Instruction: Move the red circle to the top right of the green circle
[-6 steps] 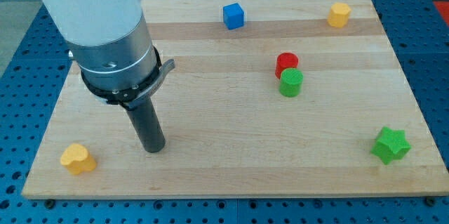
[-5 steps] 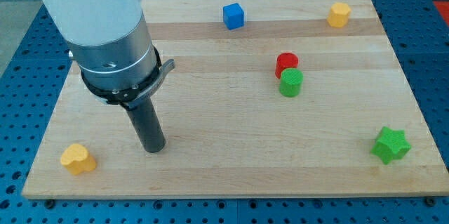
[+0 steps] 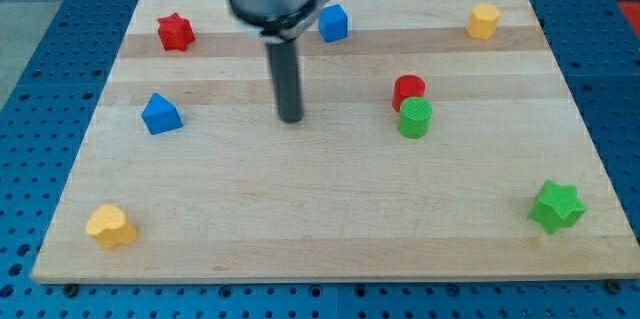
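The red circle (image 3: 408,89) sits right of the board's middle. The green circle (image 3: 415,118) touches it just below and slightly to the right. My tip (image 3: 291,117) rests on the board to the left of both, well apart from them and about level with the green circle. The dark rod rises from it toward the view's top.
A blue cube (image 3: 333,22) lies just right of the rod's upper part. A red star (image 3: 174,31) and a blue block (image 3: 160,114) are at the left, a yellow block (image 3: 110,226) at the bottom left, a yellow block (image 3: 483,20) at the top right, a green star (image 3: 556,207) at the bottom right.
My tip has moved up and to the right, from the lower left toward the board's middle. The red star and blue block at the left now show. No block has moved.
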Robot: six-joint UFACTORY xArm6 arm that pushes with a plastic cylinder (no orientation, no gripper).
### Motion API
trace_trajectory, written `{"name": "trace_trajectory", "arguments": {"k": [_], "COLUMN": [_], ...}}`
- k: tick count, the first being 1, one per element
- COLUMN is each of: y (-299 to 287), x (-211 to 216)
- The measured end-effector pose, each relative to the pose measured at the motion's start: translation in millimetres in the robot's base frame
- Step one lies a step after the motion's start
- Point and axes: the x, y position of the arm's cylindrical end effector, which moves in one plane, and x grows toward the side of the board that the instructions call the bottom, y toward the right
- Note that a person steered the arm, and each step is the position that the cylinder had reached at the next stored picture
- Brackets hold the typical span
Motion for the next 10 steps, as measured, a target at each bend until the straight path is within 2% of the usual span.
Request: {"name": "trace_trajectory", "arguments": {"k": [3,5,6,7,8,9,10], "y": [2,53,92,104,153,172,178], "x": [-1,-32,-32,-33,-33,-30,-47]}}
